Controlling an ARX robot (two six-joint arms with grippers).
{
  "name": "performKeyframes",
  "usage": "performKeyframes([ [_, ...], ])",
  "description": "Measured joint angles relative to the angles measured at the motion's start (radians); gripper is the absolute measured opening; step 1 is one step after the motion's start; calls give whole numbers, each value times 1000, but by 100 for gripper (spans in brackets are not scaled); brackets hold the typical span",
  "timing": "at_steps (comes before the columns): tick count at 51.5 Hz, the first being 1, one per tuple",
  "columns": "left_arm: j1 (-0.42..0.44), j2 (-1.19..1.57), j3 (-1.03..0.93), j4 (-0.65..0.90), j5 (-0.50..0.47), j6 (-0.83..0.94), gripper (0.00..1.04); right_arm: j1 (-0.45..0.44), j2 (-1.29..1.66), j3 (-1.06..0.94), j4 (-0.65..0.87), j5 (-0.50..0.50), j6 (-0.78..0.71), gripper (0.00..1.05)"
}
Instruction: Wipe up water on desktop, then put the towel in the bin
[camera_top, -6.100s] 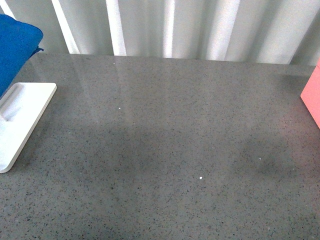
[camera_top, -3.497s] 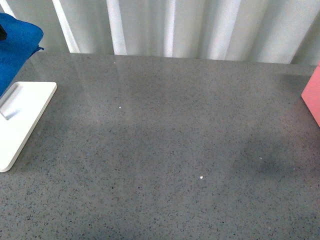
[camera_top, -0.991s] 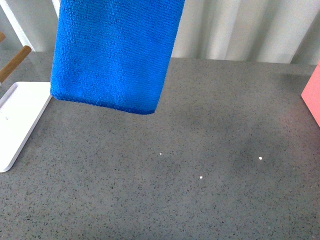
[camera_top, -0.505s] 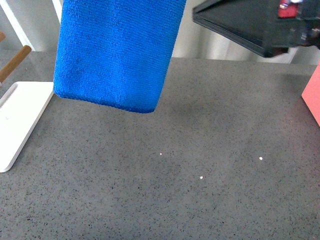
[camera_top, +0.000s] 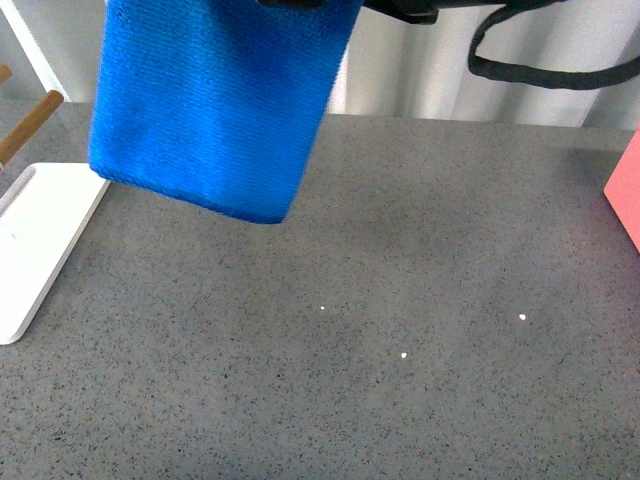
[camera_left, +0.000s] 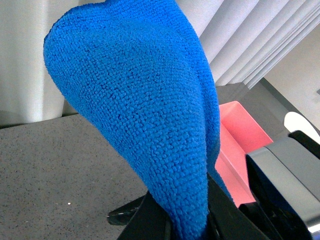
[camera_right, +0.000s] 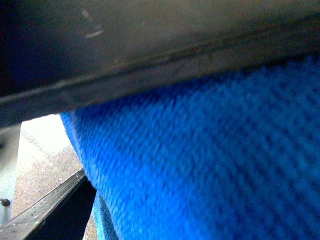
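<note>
The blue towel (camera_top: 215, 100) hangs from the top of the front view over the back left of the grey speckled desktop (camera_top: 450, 420). My left gripper (camera_left: 185, 225) is shut on the towel (camera_left: 145, 115) at its lower end in the left wrist view. Three tiny white drops of water (camera_top: 322, 307) (camera_top: 403, 355) (camera_top: 522, 317) lie apart on the desktop, below and right of the towel. My right gripper (camera_right: 150, 150) is open, and the towel (camera_right: 210, 170) fills the space between its dark fingers (camera_right: 50, 212). The pink bin (camera_top: 625, 190) shows at the right edge.
A white tray (camera_top: 40, 240) lies at the left edge with a wooden handle (camera_top: 30, 125) behind it. The right arm's black body (camera_left: 285, 185) and a looping black cable (camera_top: 550, 65) are close by the towel. White pleated curtains stand behind the desktop.
The towel was lifted off the far left and now hangs over the desktop, drifting slightly left. The right arm has come in along the top to the towel, its cable now showing.
</note>
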Motion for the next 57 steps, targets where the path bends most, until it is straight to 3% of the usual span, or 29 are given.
performKeyframes([
  [8,1,0,0,0,-1,0,6,17,38,70,-5,17,30,95],
  [20,1,0,2,3,-1,-2,6,23,39,78,33,47,77,60],
  [37,0,0,2,3,1,-4,63,15,-12,14,13,82,82,8],
  [50,2,0,2,3,-5,-4,97,10,-34,-5,5,80,78,6],
  [57,3,0,2,3,-3,-4,97,9,-43,-10,-2,82,76,6],
])
